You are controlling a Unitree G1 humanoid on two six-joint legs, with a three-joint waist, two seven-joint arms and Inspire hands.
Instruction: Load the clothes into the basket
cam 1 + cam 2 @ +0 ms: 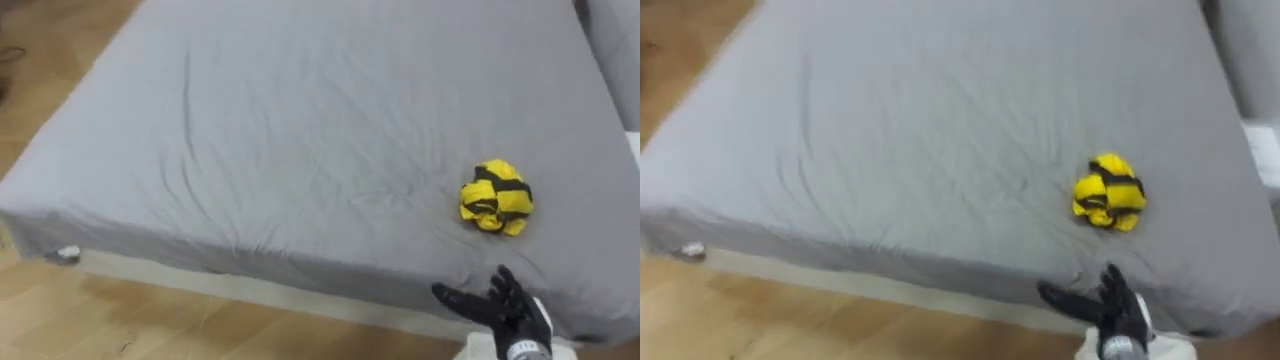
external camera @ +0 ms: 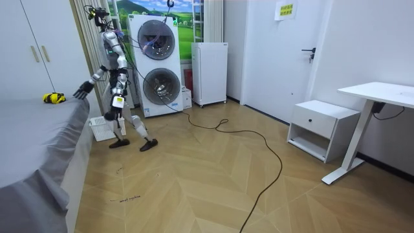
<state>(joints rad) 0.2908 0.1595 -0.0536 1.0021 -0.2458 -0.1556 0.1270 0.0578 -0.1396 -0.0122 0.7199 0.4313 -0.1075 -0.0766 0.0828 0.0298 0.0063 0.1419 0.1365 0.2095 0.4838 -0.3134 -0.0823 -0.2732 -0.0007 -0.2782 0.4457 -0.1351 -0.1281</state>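
A crumpled yellow and black garment [image 1: 496, 197] lies on the grey bed [image 1: 300, 130], toward its near right part; in the room view the garment [image 2: 54, 98] sits near the bed's edge. My right hand [image 1: 510, 310] is open, fingers spread, at the bed's near edge just below the garment and apart from it. A white basket [image 2: 100, 128] stands on the floor by my feet, between the bed and the washing machines. I stand at the bedside with my right hand [image 2: 83, 89] stretched toward the bed. My left hand [image 2: 111, 116] hangs at my side.
Wooden floor [image 1: 150, 320] runs along the bed's near edge. A small pale object [image 1: 67, 254] lies at the bed's lower left corner. Stacked washing machines [image 2: 157, 65] and a white cabinet [image 2: 210, 72] stand behind me. A dark cable crosses the floor.
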